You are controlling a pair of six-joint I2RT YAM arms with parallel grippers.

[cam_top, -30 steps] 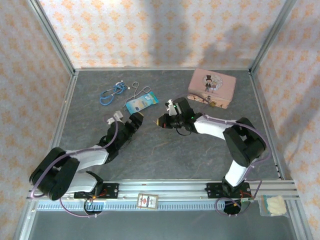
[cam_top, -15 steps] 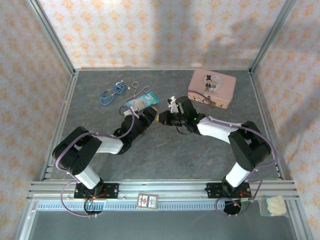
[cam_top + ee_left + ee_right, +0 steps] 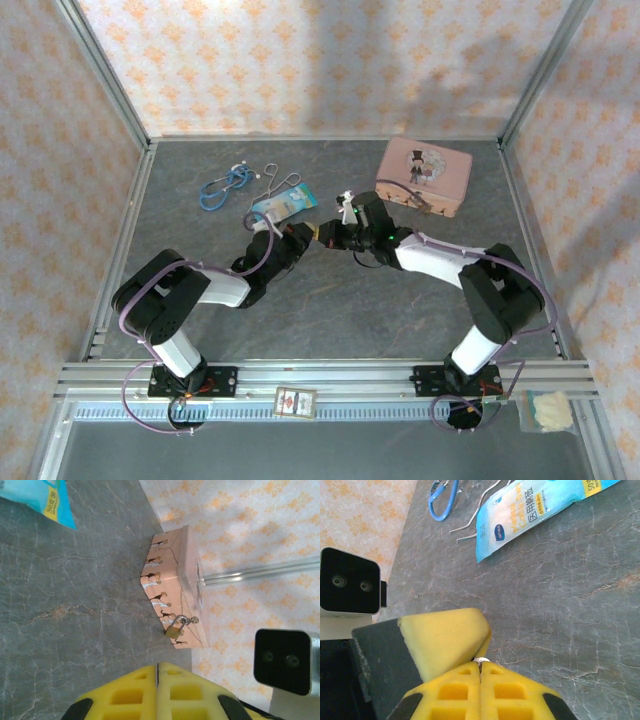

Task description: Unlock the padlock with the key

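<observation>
- Grey stone-look table (image 3: 330, 310) from above: left gripper (image 3: 296, 235) and right gripper (image 3: 323, 236) meet tip to tip, apart from the pink tin (image 3: 425, 170).
- Left wrist: its fingers are pressed together with nothing seen between them. The padlock (image 3: 173, 631) hangs on the tin's front edge, ahead.
- Right wrist: fingers clamp a small metal glint, likely the key (image 3: 480, 659), with the left's pad touching. The step calls for a firm pinch, with the blade lined up on the keyhole before advancing.

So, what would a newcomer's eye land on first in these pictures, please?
The left gripper and right gripper, both yellow-padded, meet tip to tip at mid-table. At the far right stands a pink rectangular picture tin with a tiny brass padlock hanging on its front.
</observation>
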